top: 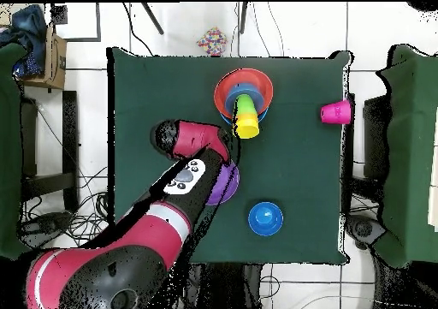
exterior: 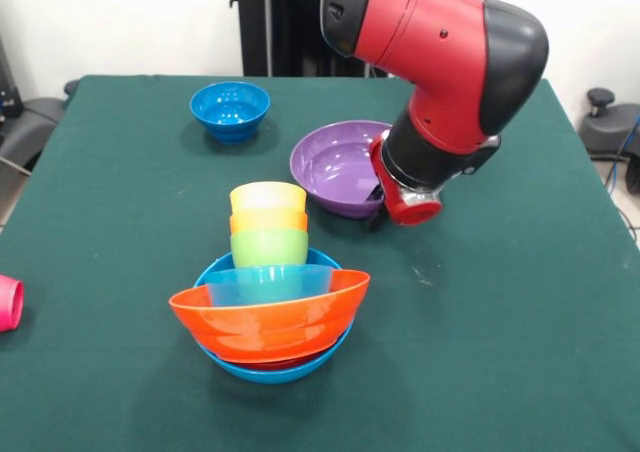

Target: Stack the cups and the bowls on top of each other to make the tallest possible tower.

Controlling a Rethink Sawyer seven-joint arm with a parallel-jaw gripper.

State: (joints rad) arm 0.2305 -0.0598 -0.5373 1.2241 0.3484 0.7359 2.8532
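The tower [exterior: 268, 307] stands near the table's front. A wide light-blue bowl is at its base, with a tilted orange bowl [exterior: 262, 320] and a smaller light-blue bowl in it. Green, orange and yellow cups [exterior: 268, 200] are nested on top. From overhead the tower [top: 244, 98] is at the far middle. A large purple bowl [exterior: 335, 167] sits behind it, upright and empty. My gripper [exterior: 379, 207] hangs at the purple bowl's right rim, mostly hidden by the red wrist. A magenta-pink cup [top: 336, 111] lies on its side near the table's edge.
A small blue bowl [exterior: 230, 107] stands alone at the back left, and in the overhead view this blue bowl [top: 265, 217] lies close to the base side. The arm [top: 184, 181] covers part of the purple bowl [top: 229, 184] from above.
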